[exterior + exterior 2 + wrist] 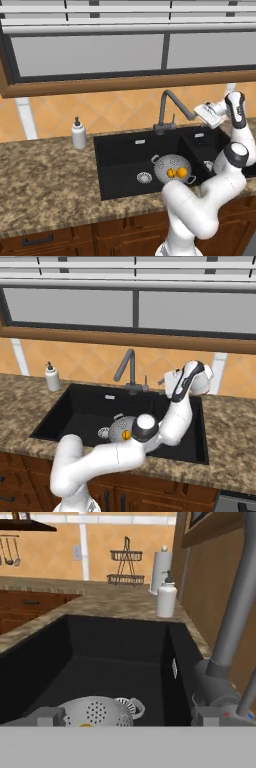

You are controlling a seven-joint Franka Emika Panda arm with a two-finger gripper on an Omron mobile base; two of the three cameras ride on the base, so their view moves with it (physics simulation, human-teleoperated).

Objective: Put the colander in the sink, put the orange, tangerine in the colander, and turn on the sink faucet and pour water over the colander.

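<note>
A round grey perforated metal colander (172,168) sits in the black double-basin sink (120,155), holding two orange fruits (176,173), ready for rinsing. The gripper (204,111), fingers spread and empty, is raised beside the dark grey gooseneck faucet (167,107), apparently to turn it on.

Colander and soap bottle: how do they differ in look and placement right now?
The colander is a wide grey metal bowl dotted with holes; the soap bottle is narrow, white and closed, with a pump top. The colander sits down in the black sink holding two orange fruits; the soap bottle stands upright on the granite counter, left of the sink. Neither is touched by the gripper.
</note>
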